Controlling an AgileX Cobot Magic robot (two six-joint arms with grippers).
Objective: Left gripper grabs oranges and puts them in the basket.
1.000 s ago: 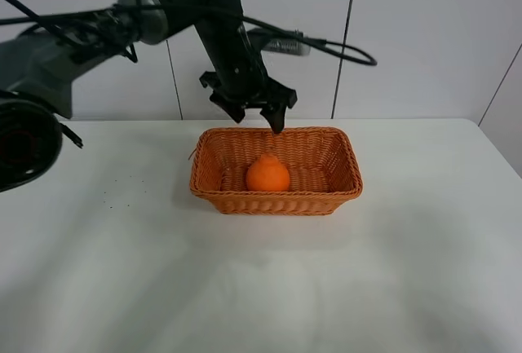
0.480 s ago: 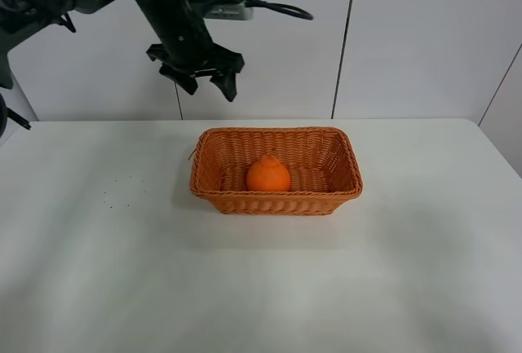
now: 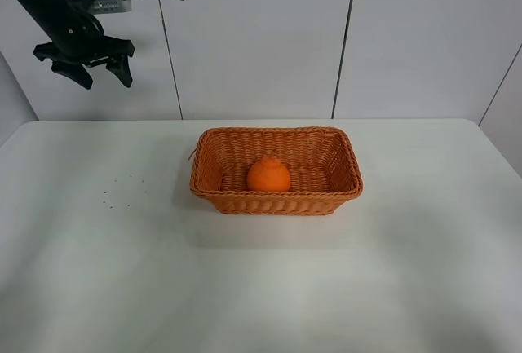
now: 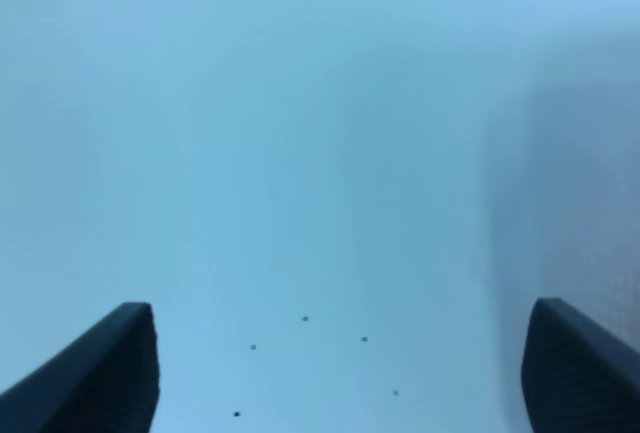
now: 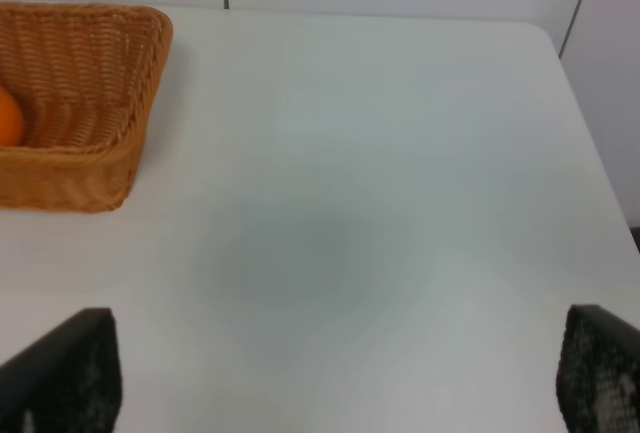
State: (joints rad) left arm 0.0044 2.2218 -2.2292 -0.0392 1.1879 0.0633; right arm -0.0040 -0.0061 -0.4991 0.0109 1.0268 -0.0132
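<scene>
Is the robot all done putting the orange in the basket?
It looks done. The orange sits inside the basket. The left hand hangs open and empty, high up and away from the basket, so nothing is in hand. No other orange shows, so nothing seems left.

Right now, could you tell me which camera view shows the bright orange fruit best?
The exterior high view: the bright orange fruit shows whole, knobbed top included, in the rectangular woven wicker basket. The right wrist view catches only a sliver of it at the picture's edge; the left wrist view shows none of it.
</scene>
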